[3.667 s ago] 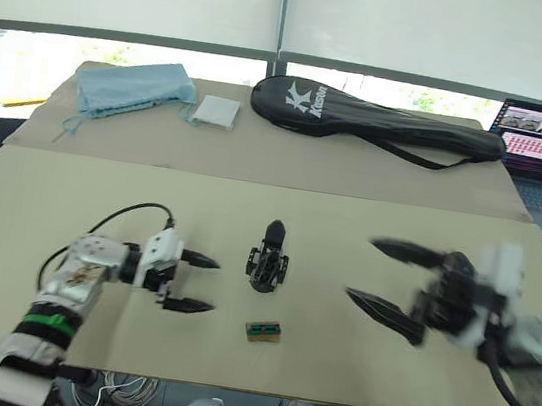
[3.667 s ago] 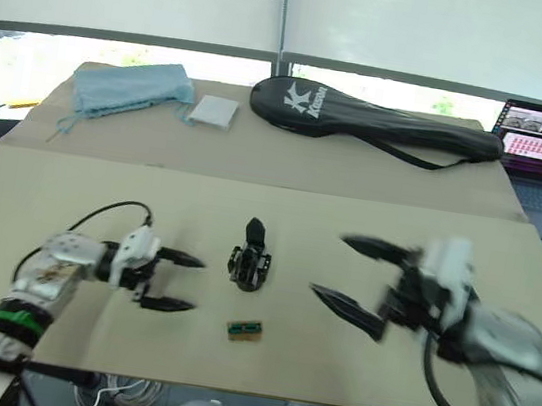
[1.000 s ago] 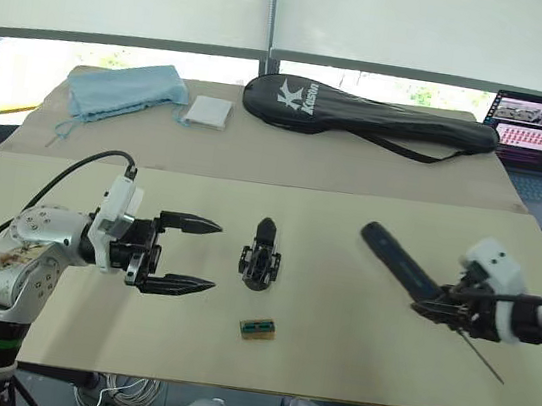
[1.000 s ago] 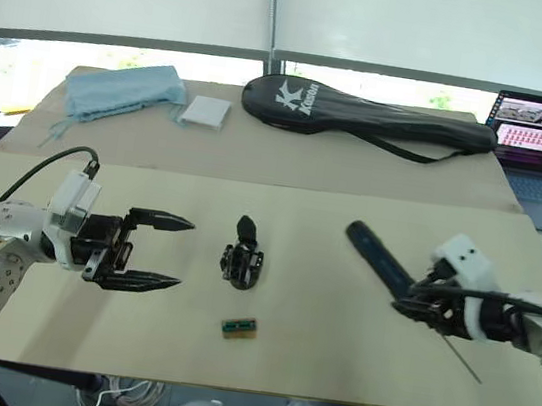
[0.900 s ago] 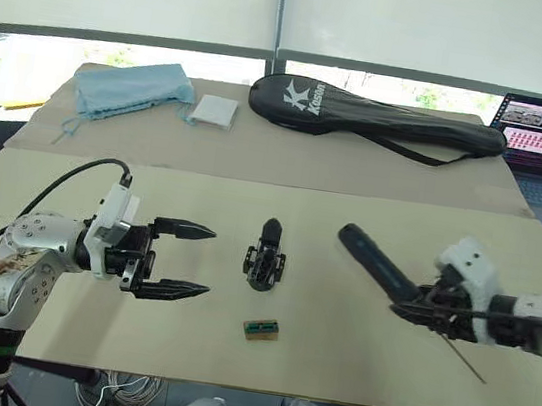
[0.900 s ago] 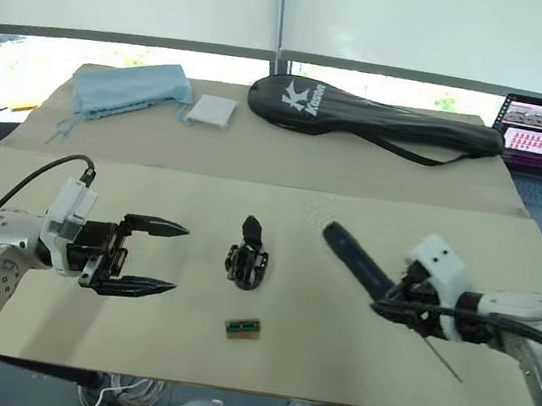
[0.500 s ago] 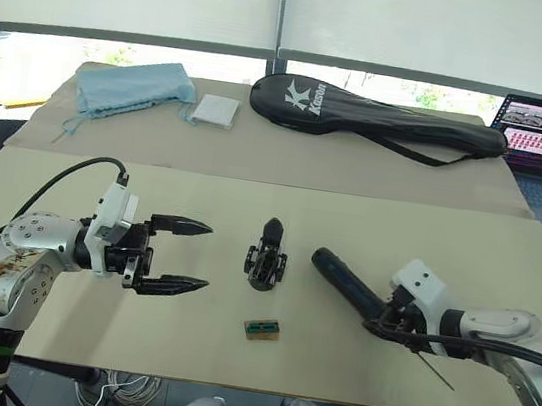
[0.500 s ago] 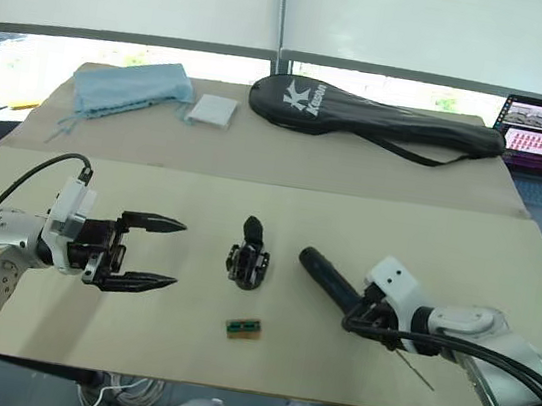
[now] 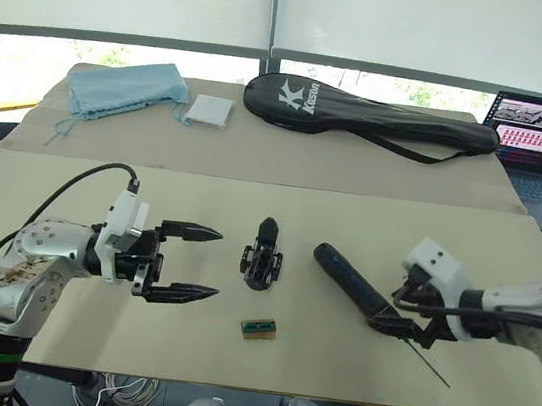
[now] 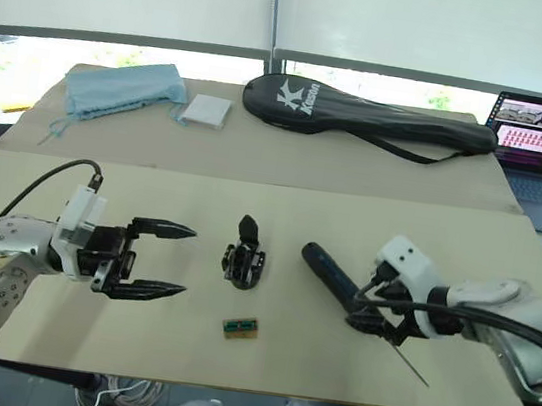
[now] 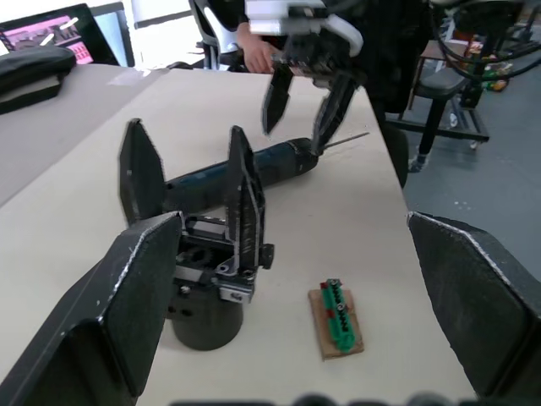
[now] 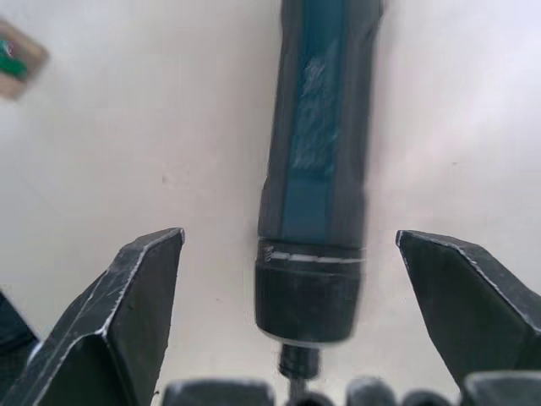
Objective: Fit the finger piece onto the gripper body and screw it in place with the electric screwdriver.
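Right end effector (image 9: 406, 318) open over the electric screwdriver (image 9: 351, 280)

Best closed squarely on the barrel near its bit end, lying near the worktop's (image 9: 350, 214) front edge; gripper body (image 9: 262, 258) upright mid-worktop between both arms; left end effector (image 9: 187, 264) open, empty. No containers.

An office-like lab: open laptop (image 9: 539, 150), office chair (image 11: 439, 110), window blinds (image 9: 278, 7) behind cardboard-covered table (image 9: 356, 175).

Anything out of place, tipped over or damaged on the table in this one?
Nothing stands out. The gripper body stands upright, the electric screwdriver lies flat between the open right gripper's fingers, and the green-and-brown block sits intact on the table.
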Available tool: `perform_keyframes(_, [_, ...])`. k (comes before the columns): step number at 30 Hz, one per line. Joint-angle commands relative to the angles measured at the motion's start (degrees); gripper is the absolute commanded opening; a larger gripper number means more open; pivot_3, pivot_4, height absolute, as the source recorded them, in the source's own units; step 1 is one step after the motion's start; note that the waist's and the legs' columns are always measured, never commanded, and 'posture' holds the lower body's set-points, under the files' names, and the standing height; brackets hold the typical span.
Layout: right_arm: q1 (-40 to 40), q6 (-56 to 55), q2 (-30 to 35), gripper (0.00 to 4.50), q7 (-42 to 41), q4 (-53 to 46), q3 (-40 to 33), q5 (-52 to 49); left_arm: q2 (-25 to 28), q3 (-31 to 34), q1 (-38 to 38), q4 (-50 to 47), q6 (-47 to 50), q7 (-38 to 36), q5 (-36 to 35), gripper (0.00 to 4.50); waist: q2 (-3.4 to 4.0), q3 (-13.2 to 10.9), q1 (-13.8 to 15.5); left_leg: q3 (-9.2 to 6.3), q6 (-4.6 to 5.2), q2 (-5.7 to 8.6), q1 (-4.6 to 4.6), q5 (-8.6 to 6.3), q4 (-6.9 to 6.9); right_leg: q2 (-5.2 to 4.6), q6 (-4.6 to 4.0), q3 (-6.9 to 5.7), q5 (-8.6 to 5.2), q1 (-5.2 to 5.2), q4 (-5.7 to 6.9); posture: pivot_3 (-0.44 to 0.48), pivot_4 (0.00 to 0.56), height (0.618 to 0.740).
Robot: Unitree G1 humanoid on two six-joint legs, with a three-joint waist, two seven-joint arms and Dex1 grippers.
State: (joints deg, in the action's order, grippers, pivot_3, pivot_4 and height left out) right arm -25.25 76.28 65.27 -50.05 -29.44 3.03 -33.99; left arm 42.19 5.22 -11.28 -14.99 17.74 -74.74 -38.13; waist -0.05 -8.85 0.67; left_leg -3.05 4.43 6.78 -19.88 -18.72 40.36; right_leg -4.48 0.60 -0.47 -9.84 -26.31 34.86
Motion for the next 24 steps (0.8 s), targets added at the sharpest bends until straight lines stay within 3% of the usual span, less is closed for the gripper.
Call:
perform_keyframes(1, [-7.7,6.3,6.2,4.47,-2.6,-2.8,6.9,-1.0,-0.5,-0.2,-0.3,-1.0,-0.7,0.2,0.1,4.5,-0.01,0.0,0.0,-0.03,0.0,-0.03,-0.01,0.0,0.0,0.01,-0.01,0.0,0.0,0.02,-0.02,0.0,0.15,0.74])
perform_keyframes(5, [-18.2,11.5,9.4,4.47,-4.1,-2.3,20.7,0.8,-1.1,-1.2,-1.5,0.3,-1.6,0.3,1.2,4.5,-0.03,0.0,0.0,-0.04,0.01,-0.05,-0.06,-0.01,0.0,-0.01,-0.02,-0.03,0.01,0.03,-0.11,0.0,0.15,0.74])
perform_keyframes(11, [-28.8,14.6,2.6,4.47,-3.5,3.2,29.3,1.4,-1.6,-2.2,-2.2,0.8,-2.0,-0.1,2.3,4.5,-0.05,0.0,-0.1,-0.04,0.01,-0.05,-0.17,0.0,0.03,-0.03,-0.04,-0.01,0.03,-0.04,-0.11,0.0,0.15,0.74])
perform_keyframes(24, [-33.6,8.1,-1.7,4.47,-3.9,9.0,42.0,8.5,-1.4,-2.6,-0.8,-0.2,-2.9,-0.6,2.9,4.5,-0.05,0.0,0.0,-0.05,0.02,-0.04,-0.36,0.01,0.12,-0.02,-0.07,-0.13,0.06,-0.26,-0.02,0.0,0.15,0.74])
